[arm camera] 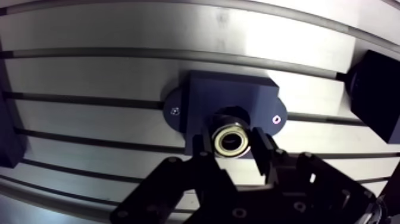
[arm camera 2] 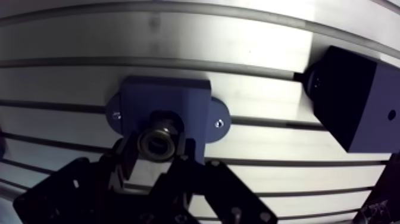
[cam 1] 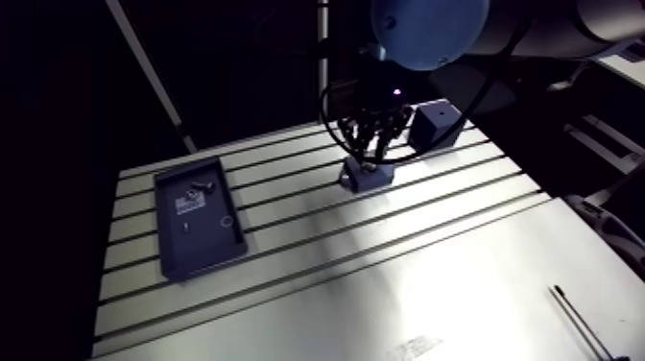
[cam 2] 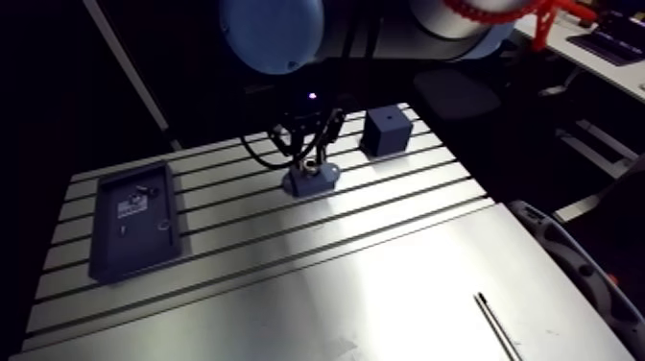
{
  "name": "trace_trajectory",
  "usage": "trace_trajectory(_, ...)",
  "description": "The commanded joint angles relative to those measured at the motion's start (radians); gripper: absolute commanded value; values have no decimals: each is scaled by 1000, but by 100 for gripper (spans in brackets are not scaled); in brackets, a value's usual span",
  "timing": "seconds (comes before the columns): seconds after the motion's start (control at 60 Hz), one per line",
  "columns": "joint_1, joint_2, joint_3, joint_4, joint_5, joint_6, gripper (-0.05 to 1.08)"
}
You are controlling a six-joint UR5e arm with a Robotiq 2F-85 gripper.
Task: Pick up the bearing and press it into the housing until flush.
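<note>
In the wrist view a small metal ring bearing [arm camera: 231, 139] is pinched between my two black fingers [arm camera: 266, 158], so my gripper [arm camera: 232, 143] is shut on it. The bearing hangs right over the round bore of the dark blue housing [arm camera: 229, 95], a block with two screwed ears that lies on the slotted table. I cannot tell whether the bearing touches the bore. In the arm view the gripper [cam 2: 309, 154] comes straight down onto the housing [cam 2: 311, 179].
A dark cube with a hole on top [cam 2: 387, 130] stands on the table just beyond the housing. A flat dark tray [cam 2: 135, 220] holding small parts lies at the table's left side. A thin dark rod [cam 2: 499, 326] rests near the front right.
</note>
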Motion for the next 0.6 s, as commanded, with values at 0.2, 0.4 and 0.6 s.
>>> trace_trajectory(0.2,-5,14,1,-24,3,-1,62)
trace_trajectory(0.4,-3,14,-4,-24,9,-1,62)
trace_trajectory(0.6,-3,14,-1,-24,9,-1,62)
